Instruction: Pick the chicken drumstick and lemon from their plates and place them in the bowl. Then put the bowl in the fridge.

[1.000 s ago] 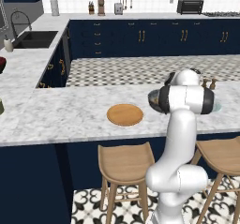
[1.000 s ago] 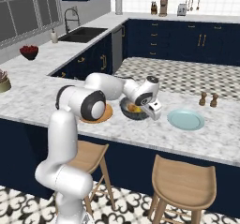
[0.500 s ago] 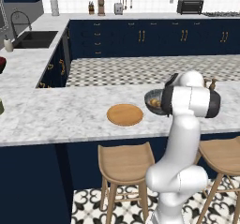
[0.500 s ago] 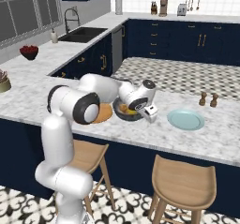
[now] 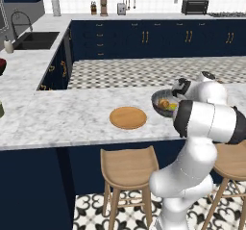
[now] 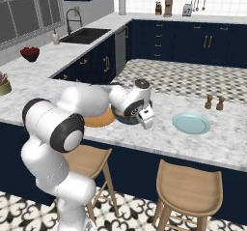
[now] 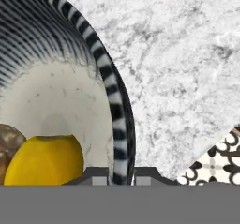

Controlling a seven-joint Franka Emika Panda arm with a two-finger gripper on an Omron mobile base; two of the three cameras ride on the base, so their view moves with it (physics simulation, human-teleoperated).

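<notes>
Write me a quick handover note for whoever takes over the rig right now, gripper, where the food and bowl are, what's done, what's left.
Gripper: jaws straddle the bowl's rim, one finger inside and one outside; looks gripped, but contact is hard to confirm.
Bowl: in from the counter edge, between the wooden plate and the light-blue plate.
Lemon and chicken drumstick: both inside the bowl, side by side.
Done: both foods moved off their plates into the bowl.
Left: carry the bowl to the fridge and put it inside.
</notes>
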